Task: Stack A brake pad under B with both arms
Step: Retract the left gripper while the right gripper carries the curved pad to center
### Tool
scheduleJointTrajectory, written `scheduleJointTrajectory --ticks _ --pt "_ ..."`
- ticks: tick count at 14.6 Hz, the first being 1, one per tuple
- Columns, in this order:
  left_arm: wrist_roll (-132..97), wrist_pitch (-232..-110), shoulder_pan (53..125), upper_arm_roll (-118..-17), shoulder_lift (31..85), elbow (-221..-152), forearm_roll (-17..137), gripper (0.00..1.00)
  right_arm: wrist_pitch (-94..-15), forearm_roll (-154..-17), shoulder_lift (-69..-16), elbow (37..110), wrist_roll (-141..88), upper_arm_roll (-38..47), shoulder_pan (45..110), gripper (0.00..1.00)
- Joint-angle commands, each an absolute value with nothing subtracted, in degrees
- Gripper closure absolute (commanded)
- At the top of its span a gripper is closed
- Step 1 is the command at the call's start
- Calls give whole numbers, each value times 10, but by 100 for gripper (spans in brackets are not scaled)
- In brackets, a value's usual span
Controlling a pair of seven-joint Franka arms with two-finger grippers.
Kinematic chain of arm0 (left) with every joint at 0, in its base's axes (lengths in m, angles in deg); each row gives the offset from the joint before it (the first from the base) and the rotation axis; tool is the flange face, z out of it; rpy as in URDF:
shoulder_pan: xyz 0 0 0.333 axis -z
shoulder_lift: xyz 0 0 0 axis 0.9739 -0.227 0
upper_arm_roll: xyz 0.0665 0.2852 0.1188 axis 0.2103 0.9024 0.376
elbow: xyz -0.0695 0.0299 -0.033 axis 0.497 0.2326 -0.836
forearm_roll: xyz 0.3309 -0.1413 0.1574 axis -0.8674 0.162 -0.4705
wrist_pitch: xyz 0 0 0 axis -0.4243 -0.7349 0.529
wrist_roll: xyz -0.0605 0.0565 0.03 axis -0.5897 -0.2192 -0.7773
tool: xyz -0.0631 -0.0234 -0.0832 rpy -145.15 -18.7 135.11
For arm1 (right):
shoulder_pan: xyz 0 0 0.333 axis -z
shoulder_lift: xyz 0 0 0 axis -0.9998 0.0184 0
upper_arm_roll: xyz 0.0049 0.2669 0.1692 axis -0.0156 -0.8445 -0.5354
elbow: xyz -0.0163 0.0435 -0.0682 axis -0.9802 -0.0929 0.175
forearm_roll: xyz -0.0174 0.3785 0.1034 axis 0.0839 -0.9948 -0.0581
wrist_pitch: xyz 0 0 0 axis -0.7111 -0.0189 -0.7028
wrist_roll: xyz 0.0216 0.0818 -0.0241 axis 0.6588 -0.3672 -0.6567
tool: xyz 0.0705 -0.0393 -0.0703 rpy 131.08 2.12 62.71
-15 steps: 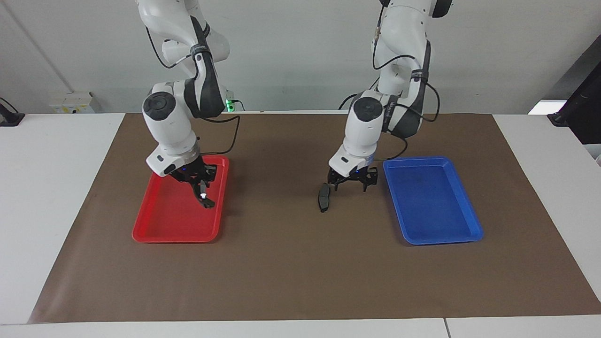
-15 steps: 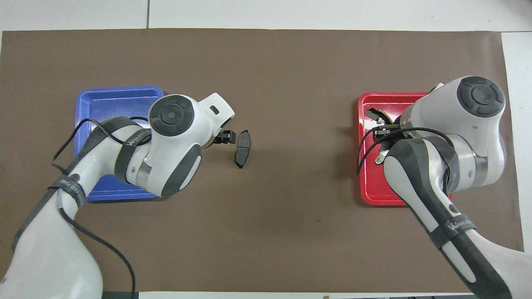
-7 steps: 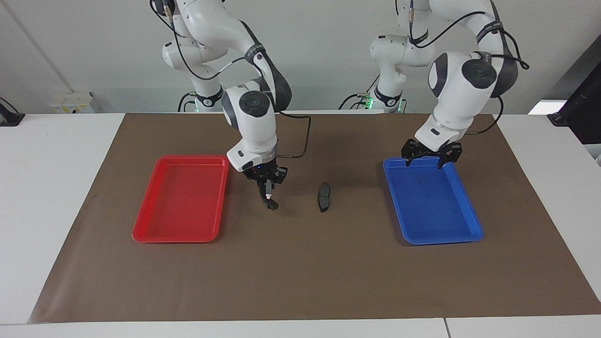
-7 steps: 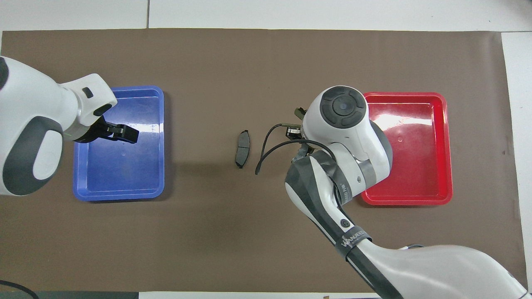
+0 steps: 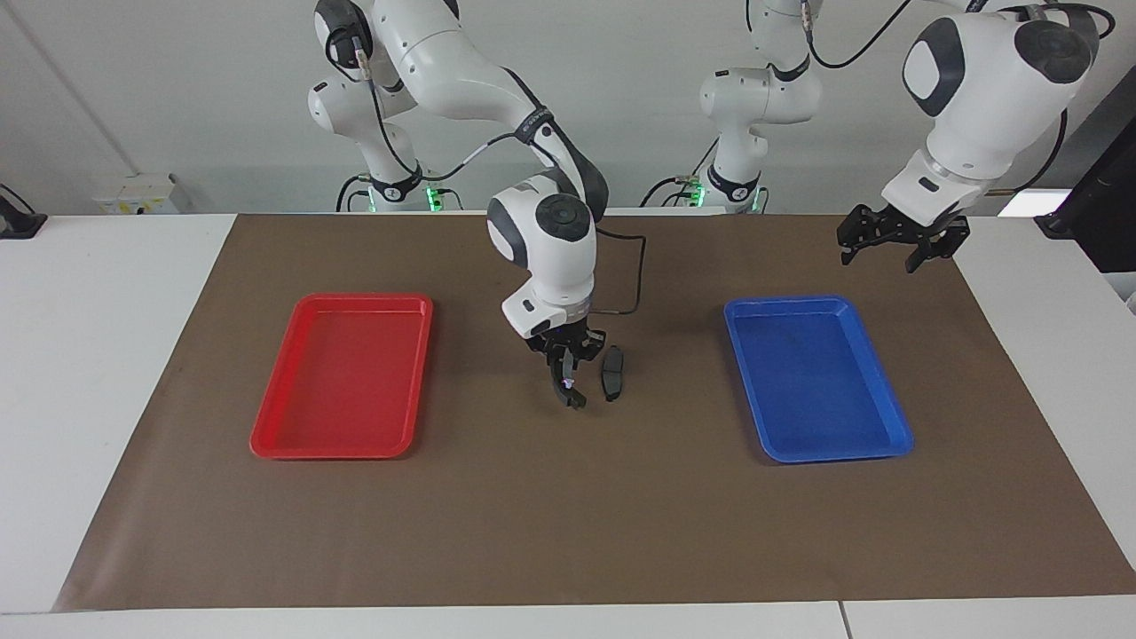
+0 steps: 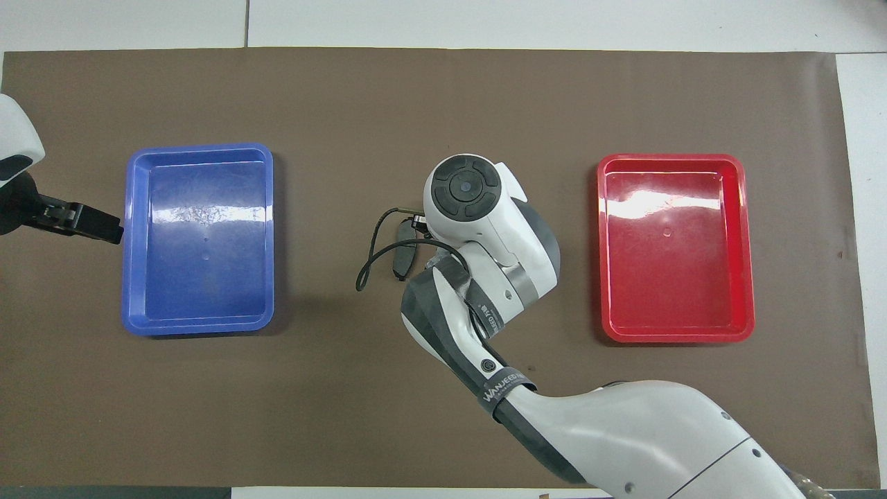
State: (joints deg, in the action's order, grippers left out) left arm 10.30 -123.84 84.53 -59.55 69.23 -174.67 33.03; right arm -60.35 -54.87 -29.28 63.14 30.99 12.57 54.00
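The red tray (image 5: 342, 377) and the blue tray (image 5: 816, 380) both lie on the brown mat (image 5: 568, 515) over the tabletop (image 5: 98, 355), and neither holds anything. One second ago the long pad was already held in the right gripper above the red tray.

The right gripper (image 5: 563, 355) now hangs over the mat between the two trays, its fingers clamped on the long crescent brake pad B (image 5: 571, 388), which dangles below the fingertips with its shiny spot showing. Half a second ago this gripper was closer to the red tray; it has carried B toward the middle.

The short dark grey brake pad A (image 5: 612, 372) lies flat on the mat just beside the right gripper's fingers, on the side toward the blue tray, in the same spot as before. In the overhead view the right arm's wrist covers part of it (image 6: 402, 251). B does not touch A.

The left gripper (image 5: 896, 241) has pulled away from the blue tray and is raised over the mat's edge at the left arm's end, its fingers spread wide and holding nothing.
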Motion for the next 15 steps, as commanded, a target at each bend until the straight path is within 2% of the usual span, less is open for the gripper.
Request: scheduleJointTrajectory --ticks 1,3,15 --pt "112 -1212 837 -600 686 -1738 323 1 -613 -561 -259 594 337 128 521 100" --pt "108 -1216 833 -600 692 -1750 323 1 -614 -559 -241 574 342 128 512 100" --pt "106 -1209 821 -597 701 -1738 319 1 -610 -555 -246 604 298 128 497 100"
